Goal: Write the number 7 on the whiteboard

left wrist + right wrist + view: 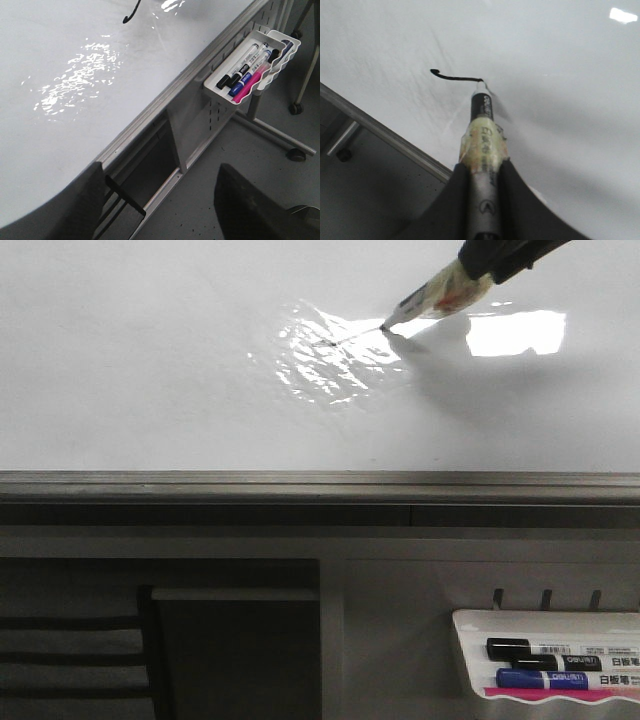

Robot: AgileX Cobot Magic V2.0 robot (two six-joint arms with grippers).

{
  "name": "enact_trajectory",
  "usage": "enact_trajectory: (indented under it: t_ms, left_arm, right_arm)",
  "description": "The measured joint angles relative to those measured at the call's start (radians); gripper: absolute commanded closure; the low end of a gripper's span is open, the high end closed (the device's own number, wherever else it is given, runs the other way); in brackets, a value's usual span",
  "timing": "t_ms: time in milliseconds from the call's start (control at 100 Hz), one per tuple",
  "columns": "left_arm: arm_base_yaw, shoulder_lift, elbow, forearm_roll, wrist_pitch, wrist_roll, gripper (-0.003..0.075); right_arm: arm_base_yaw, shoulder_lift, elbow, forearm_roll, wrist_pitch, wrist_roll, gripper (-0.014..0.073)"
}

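Note:
The whiteboard [150,360] fills the upper front view, glossy white with a wrinkled shiny patch [335,355]. My right gripper [487,262] is shut on a tape-wrapped marker [440,295] whose tip touches the board. Of the number 7 [350,336], only a short dark top stroke with a small hook shows, ending at the tip. In the right wrist view the gripper [481,167] clamps the marker [482,135] at the end of the stroke [455,78]. My left gripper [155,220] is open and empty, off the board's grey edge rail [150,117]; the stroke's hook [131,15] shows far away.
A small white marker tray [468,640] hangs below the board's rail at the right, holding black [540,650], blue [550,678] and pink markers; it also shows in the left wrist view [220,92]. The board's stand with a caster [296,154] stands on the grey floor.

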Motion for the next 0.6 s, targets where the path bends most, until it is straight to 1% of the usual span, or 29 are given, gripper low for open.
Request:
enact_trajectory:
  t_ms: [300, 600]
  left_arm:
    - [0.0, 0.0, 0.0, -0.002, 0.0, 0.0, 0.0283]
    - [0.0, 0.0, 0.0, -0.028, 0.0, 0.0, 0.0283]
  right_arm:
    - [-0.005, 0.001, 0.0, -0.004, 0.017, 0.0, 0.0644]
    - [0.099, 0.038, 0.08, -0.006, 0.062, 0.003, 0.0644]
